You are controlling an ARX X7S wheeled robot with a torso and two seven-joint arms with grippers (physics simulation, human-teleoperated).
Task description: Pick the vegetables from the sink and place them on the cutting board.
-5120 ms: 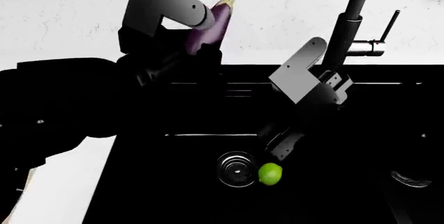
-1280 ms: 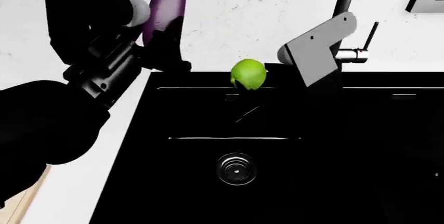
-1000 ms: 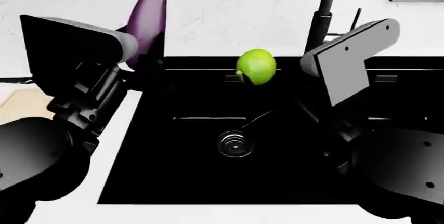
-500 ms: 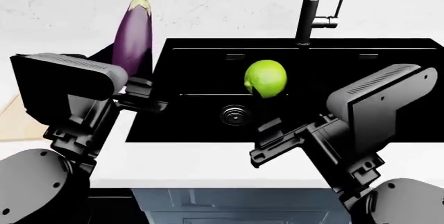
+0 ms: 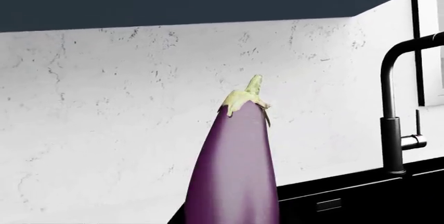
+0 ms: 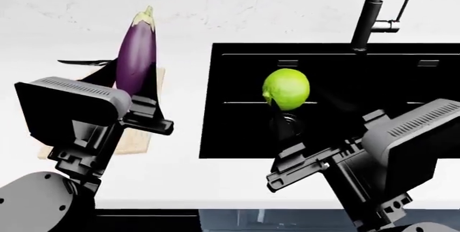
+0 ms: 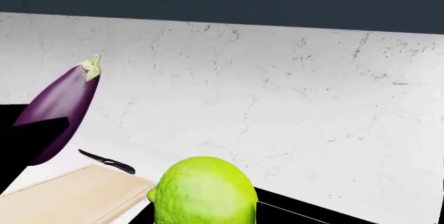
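My left gripper [image 6: 144, 111] is clamped on the eggplant [image 6: 136, 55], held upright, stem up, above the board [image 6: 137, 140] left of the sink [image 6: 237, 135]. My right gripper [image 6: 287, 116] is clamped on the lime [image 6: 286, 89], raised over the sink. A knife [image 6: 85, 62] lies beyond the board.

The left arm [image 6: 79, 119] and eggplant [image 6: 137, 54] hide most of the cutting board [image 6: 137, 140].
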